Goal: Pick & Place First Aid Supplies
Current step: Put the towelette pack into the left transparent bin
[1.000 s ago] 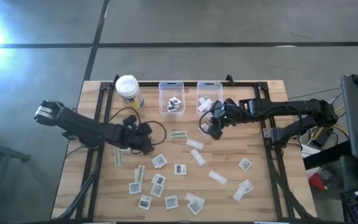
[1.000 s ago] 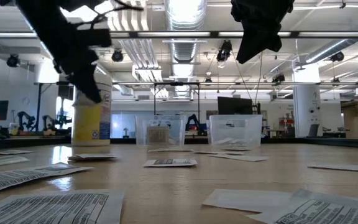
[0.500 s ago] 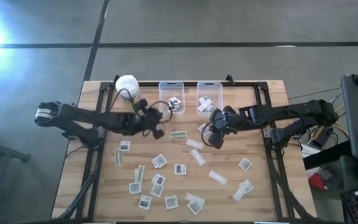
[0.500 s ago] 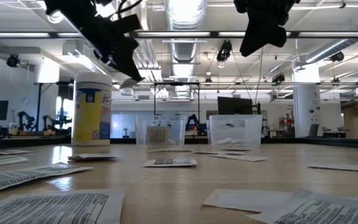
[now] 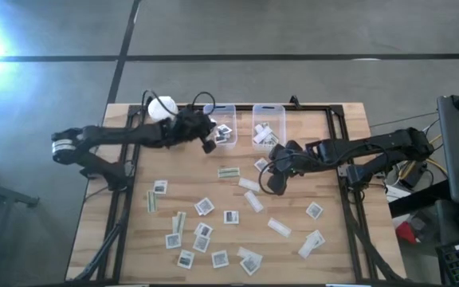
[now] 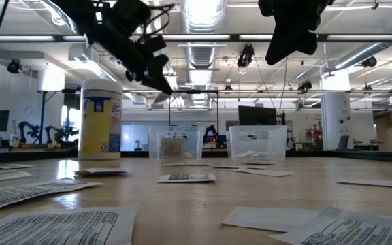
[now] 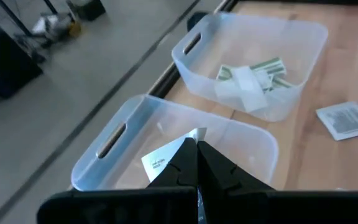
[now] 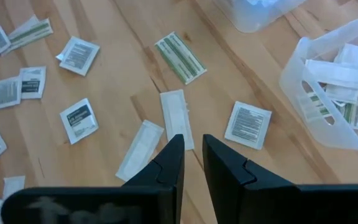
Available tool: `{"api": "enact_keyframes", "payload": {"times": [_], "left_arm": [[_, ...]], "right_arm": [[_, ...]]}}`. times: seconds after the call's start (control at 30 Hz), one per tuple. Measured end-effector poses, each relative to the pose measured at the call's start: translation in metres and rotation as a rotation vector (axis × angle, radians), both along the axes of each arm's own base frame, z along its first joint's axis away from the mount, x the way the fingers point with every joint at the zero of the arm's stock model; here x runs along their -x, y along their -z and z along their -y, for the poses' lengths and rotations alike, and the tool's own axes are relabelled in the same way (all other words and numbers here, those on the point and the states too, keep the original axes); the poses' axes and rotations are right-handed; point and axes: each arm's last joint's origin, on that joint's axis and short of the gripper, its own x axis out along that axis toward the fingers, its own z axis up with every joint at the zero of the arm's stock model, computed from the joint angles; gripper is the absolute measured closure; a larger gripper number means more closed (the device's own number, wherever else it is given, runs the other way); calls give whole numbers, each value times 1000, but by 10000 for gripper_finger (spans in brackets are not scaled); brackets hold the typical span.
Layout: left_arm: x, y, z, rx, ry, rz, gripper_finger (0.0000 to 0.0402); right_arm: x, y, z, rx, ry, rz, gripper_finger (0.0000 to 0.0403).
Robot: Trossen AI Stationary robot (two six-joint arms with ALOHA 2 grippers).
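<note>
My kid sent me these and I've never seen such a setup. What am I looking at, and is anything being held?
Two dark robot arms work at a wooden table. One picture looks straight down, one looks level across the tabletop, and two come from cameras on the wrists. Small white packets lie scattered on the wood. At the back stand two clear bins and a yellow container. The left gripper is shut on a square packet above the nearer bin. The right gripper, fingers slightly apart, hovers empty over a narrow strip.

White packets [image 5: 230,216] with dark print, green-striped strip [image 8: 180,57], clear bins [image 5: 268,124], yellow container [image 6: 101,128]
</note>
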Motion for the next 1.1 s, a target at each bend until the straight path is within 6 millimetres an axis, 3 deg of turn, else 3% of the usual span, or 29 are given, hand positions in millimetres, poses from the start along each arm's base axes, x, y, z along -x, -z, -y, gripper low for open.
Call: {"api": "enact_keyframes", "payload": {"times": [0.17, 0.53, 1.1], "left_arm": [[-8, 20, -15, 51, -16, -21, 401], [-22, 47, -24, 77, -23, -69, 401], [-27, 56, -26, 97, 2, -98, 398]], "right_arm": [[2, 8, 0, -9, 16, -22, 346], [5, 20, 1, -32, 56, -55, 346], [7, 24, 1, -27, 52, -69, 346]]}}
